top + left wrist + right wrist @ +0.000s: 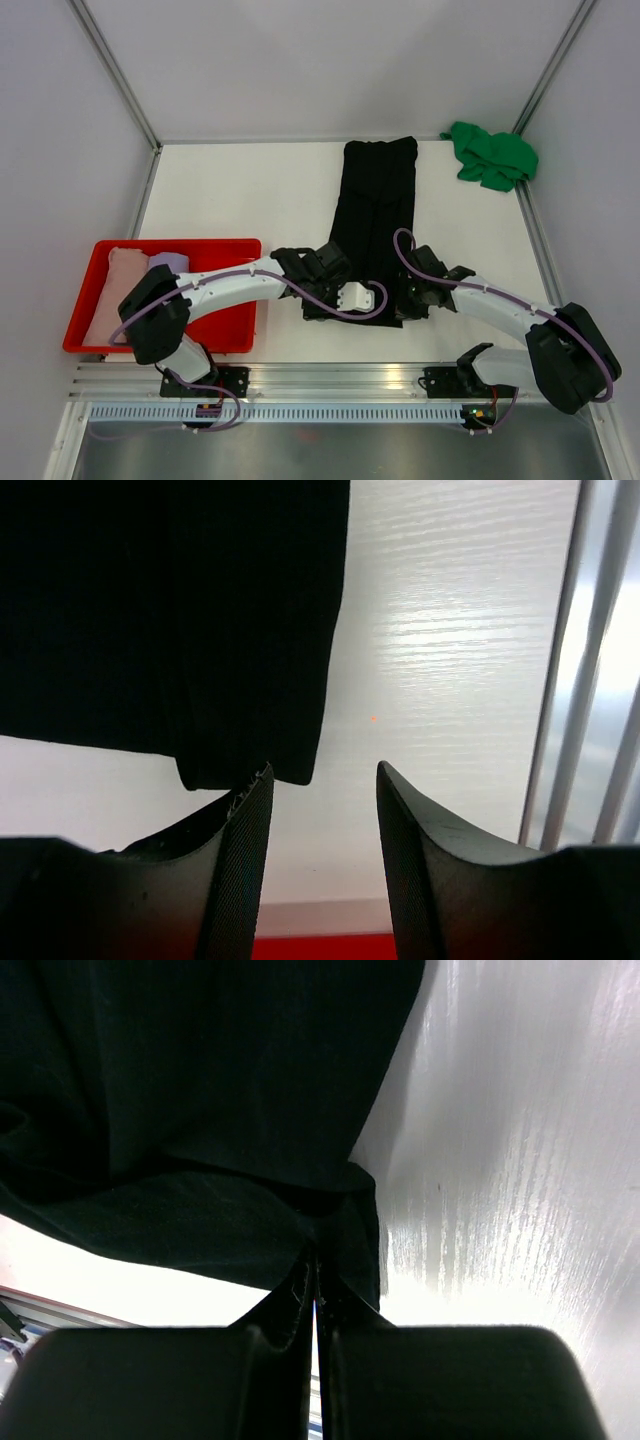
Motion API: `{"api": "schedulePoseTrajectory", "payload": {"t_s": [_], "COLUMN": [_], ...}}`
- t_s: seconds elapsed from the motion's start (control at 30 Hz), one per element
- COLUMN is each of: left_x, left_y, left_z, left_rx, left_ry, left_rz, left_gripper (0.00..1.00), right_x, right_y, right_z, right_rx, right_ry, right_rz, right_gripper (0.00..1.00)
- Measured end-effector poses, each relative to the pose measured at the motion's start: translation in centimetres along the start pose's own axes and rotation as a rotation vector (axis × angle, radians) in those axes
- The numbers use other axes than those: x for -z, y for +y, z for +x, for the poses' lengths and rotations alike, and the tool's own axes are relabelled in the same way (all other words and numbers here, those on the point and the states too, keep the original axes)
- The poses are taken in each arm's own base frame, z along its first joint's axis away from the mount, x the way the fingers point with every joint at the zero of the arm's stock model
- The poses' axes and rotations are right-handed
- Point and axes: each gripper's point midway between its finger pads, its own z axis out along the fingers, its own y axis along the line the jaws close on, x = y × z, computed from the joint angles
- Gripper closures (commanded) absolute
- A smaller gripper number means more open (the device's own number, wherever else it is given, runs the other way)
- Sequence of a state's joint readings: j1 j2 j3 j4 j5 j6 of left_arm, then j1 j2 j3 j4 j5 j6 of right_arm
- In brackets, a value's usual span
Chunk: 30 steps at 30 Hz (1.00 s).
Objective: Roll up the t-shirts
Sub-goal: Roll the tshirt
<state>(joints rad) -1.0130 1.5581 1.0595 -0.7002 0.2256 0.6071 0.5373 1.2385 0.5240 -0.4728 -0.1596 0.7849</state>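
A large black t-shirt [378, 200] lies folded into a long strip down the middle of the table. My left gripper [330, 272] sits at the strip's near left corner. In the left wrist view that gripper [322, 770] is open, with bare table between the fingers and the black cloth [170, 610] corner just touching the left fingertip. My right gripper [415, 285] is at the near right edge; in the right wrist view it [318, 1250] is shut on a pinch of the black hem [200, 1090]. A green t-shirt [492, 156] lies crumpled at the far right.
A red tray [175, 244] at the near left holds a pale pink t-shirt [118, 290] and a lavender one [168, 262]. Metal rails [330, 380] run along the table's near edge, and frame posts stand at the far corners.
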Motion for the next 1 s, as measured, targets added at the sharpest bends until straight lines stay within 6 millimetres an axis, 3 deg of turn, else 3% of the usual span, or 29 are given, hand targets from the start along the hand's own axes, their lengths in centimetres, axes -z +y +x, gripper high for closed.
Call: {"api": "schedulePoseTrajectory", "payload": {"t_s": [0.2,0.5,0.6,0.63,0.73,0.93,1.0], "left_x": [-1.5,-3.8,-4.3,-4.3,-4.3,-4.3,-4.2], "left_y": [1.4,-0.1,0.4,0.6,1.1,1.2,1.0], "left_z": [1.0,3.8,3.8,3.7,3.4,3.4,3.3], "left_rx": [-0.045,-0.048,-0.049,-0.05,-0.055,-0.054,-0.044], "left_ry": [0.052,0.118,0.123,0.122,0.115,0.112,0.108], "left_rz": [-0.045,0.014,-0.004,-0.014,-0.037,-0.039,-0.024], "left_gripper": [0.49,0.51,0.65,0.78,0.97,0.98,0.98], "right_x": [0.1,0.8,0.9,1.0,2.1,7.0,8.0], "right_y": [-0.1,-0.3,-0.4,-0.4,0.4,4.1,4.7], "right_z": [-0.5,-1.3,-1.3,-1.4,-2.1,-6.4,-7.0], "right_rx": [-0.008,0.0,0.018,0.027,0.07,0.19,0.221], "right_ry": [-0.013,-0.05,-0.052,-0.057,-0.096,-0.283,-0.318], "right_rz": [-0.002,-0.012,-0.013,-0.017,-0.048,-0.152,-0.172], "right_gripper": [1.0,0.99,0.96,0.95,0.87,0.7,0.63]}}
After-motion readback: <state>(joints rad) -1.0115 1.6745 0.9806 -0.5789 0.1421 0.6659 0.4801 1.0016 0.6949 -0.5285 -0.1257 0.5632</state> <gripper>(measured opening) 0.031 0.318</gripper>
